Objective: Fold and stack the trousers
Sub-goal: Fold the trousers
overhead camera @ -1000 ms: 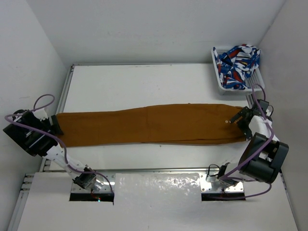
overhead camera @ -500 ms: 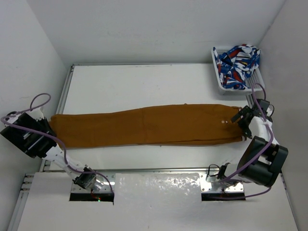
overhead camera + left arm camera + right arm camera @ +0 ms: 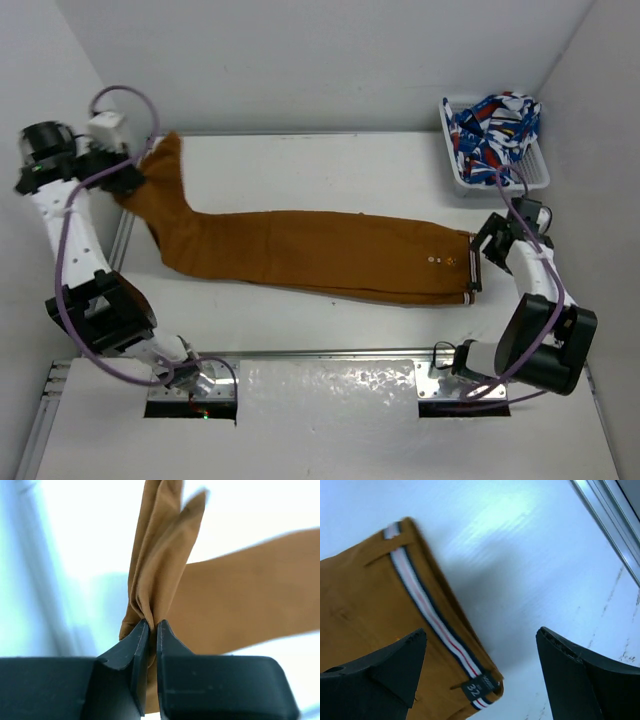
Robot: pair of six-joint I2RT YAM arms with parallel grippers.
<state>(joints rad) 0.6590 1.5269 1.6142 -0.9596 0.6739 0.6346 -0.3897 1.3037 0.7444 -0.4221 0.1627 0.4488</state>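
moved since a second ago: we see that the left arm has swung from the near-left edge to the far-left corner, dragging the leg ends of the trousers with it. The waist end has slid a little leftward, away from the right end effector.
left end effector: its fingers are pressed together on a bunched fold of the leg ends (only a sliver of cloth shows between them). The fabric rises from the counter up to the grip.
right end effector: it is spread wide and holds nothing. We see it hanging over the waist corner, apart from the cloth.
trousers: they lie flat and lengthwise across the middle of the counter, waist to the right. The legs bend toward the far-left corner where they are held.
waistband: the striped lining faces up, and a dark size tag reading 32 sits at the near corner.
basket: it is white and stands at the far-right corner, well apart from the trousers.
patterned cloth: a blue, red and white heap that fills the basket.
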